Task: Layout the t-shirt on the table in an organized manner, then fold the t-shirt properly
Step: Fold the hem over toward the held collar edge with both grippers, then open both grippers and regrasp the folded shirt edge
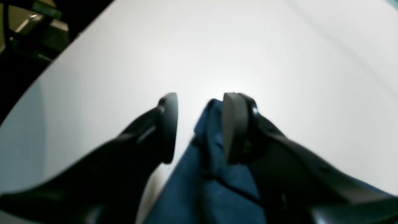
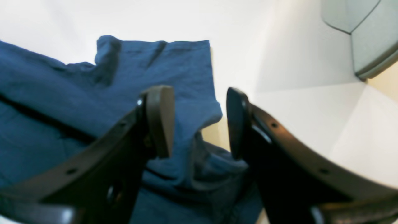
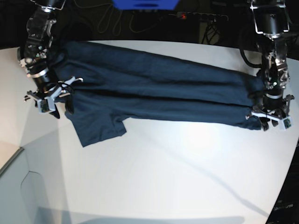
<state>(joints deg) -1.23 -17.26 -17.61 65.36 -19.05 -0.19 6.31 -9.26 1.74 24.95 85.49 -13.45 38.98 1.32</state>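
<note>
The t-shirt (image 3: 154, 88) lies stretched in a long folded band across the far half of the table (image 3: 177, 172), one sleeve flap spilling nearer on the left of the base view. At that left end, the right gripper (image 2: 199, 121) stands with its jaws apart, cloth bunched in the gap but not pinched. At the right end, the left gripper (image 1: 199, 124) also stands parted, a fold of navy cloth lying against one finger (image 1: 233, 127).
</note>
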